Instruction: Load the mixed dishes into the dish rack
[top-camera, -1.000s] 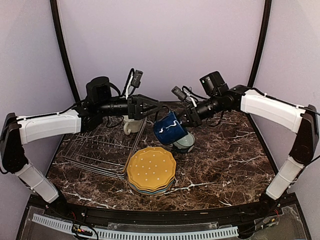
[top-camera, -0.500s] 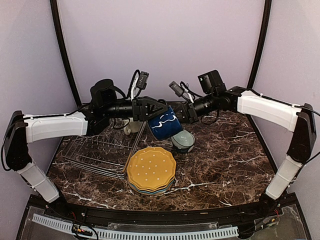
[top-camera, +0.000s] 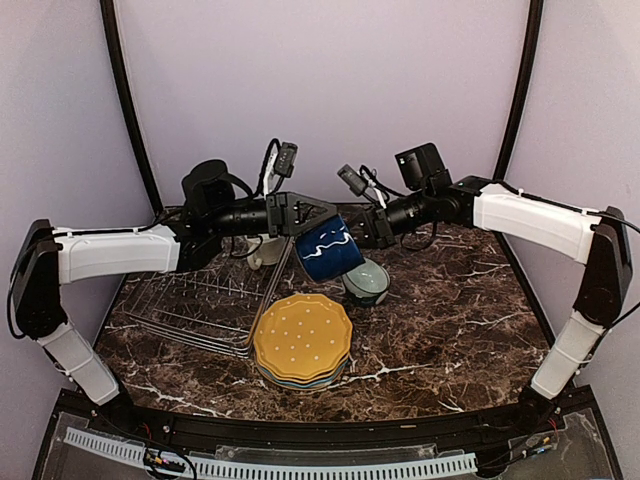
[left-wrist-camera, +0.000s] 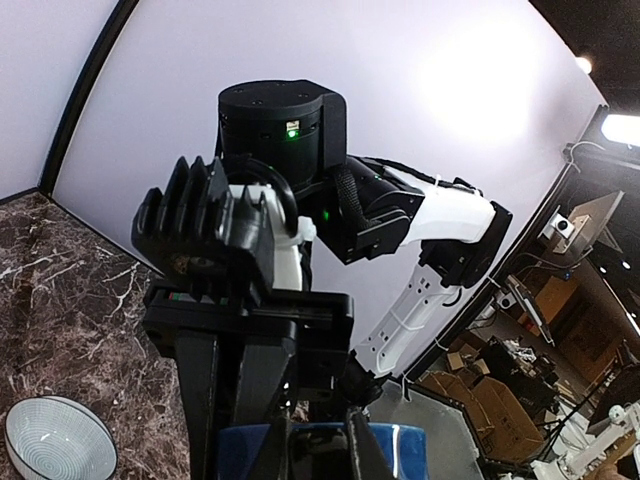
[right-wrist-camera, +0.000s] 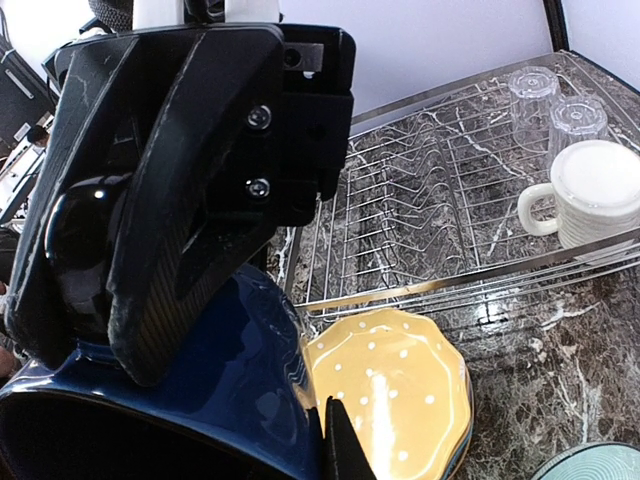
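The dark navy mug (top-camera: 330, 250) hangs in the air above the table's middle, held from both sides. My left gripper (top-camera: 312, 228) is shut on its rim; in the left wrist view its fingertips (left-wrist-camera: 279, 452) pinch the blue wall of the mug (left-wrist-camera: 430, 455). From the right, my right gripper (top-camera: 368, 232) is also shut on the mug (right-wrist-camera: 200, 400). The dish rack (top-camera: 195, 300) lies at the left, with a cream ribbed mug (right-wrist-camera: 595, 195) and two upturned glass tumblers (right-wrist-camera: 530, 100) in it. A stack of scalloped plates (top-camera: 302, 340), the yellow dotted one on top, sits beside the rack.
A pale green bowl (top-camera: 367, 283) stands on the marble table (top-camera: 450, 310) just below and right of the hanging mug. The right arm's wrist (left-wrist-camera: 270, 150) sits close in front of the left gripper. Black frame posts rise at the back corners.
My left gripper has moved right to the mug and closed on its rim. The right arm has carried the mug up and a little to the left.
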